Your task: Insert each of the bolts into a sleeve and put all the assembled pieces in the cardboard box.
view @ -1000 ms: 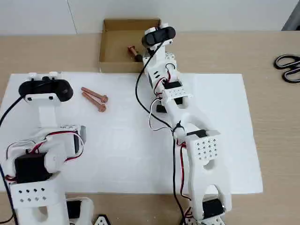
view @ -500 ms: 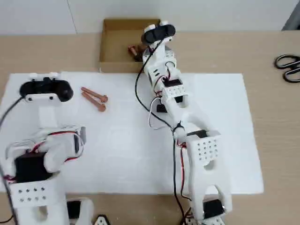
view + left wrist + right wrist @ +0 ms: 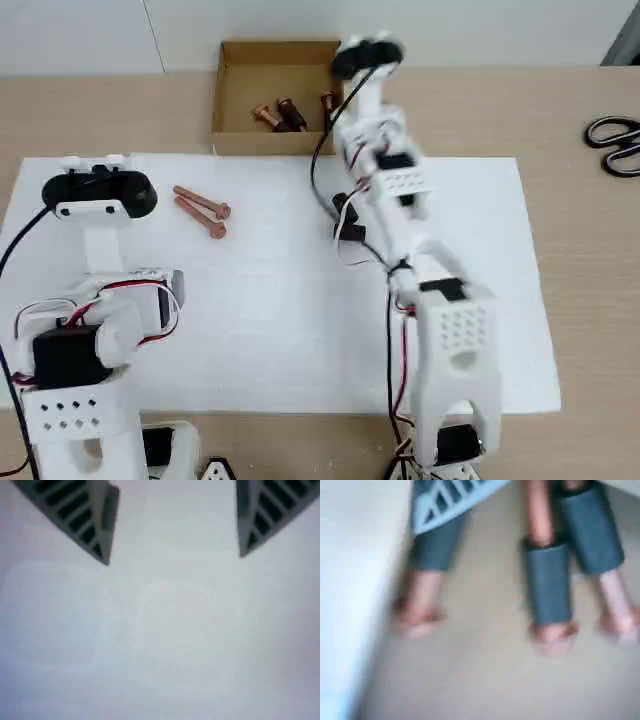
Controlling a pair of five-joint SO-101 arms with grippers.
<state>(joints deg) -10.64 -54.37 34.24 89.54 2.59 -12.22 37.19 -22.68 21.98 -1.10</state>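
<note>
The cardboard box (image 3: 232, 80) stands at the table's far edge. Three assembled pieces, copper bolts in dark sleeves, lie on its floor: one (image 3: 265, 114) (image 3: 549, 587), a second (image 3: 291, 112) (image 3: 592, 530) and a third (image 3: 327, 100) (image 3: 427, 555). My right gripper (image 3: 341, 90) (image 3: 520, 500) hangs open over the box's right end, holding nothing, one finger (image 3: 451, 500) over the third piece. Two bare bolts (image 3: 200, 200) (image 3: 201, 217) lie on the white sheet. Left of them my left gripper (image 3: 95, 163) (image 3: 172, 555) stands open above bare sheet.
A white sheet (image 3: 270, 320) covers the middle of the wooden table. Scissors (image 3: 615, 140) lie at the far right edge. The right arm's links and cables stretch from the front of the table up to the box.
The right arm has swung right, from over the box's middle to its right end, uncovering the pieces inside. The left arm has stayed put.
</note>
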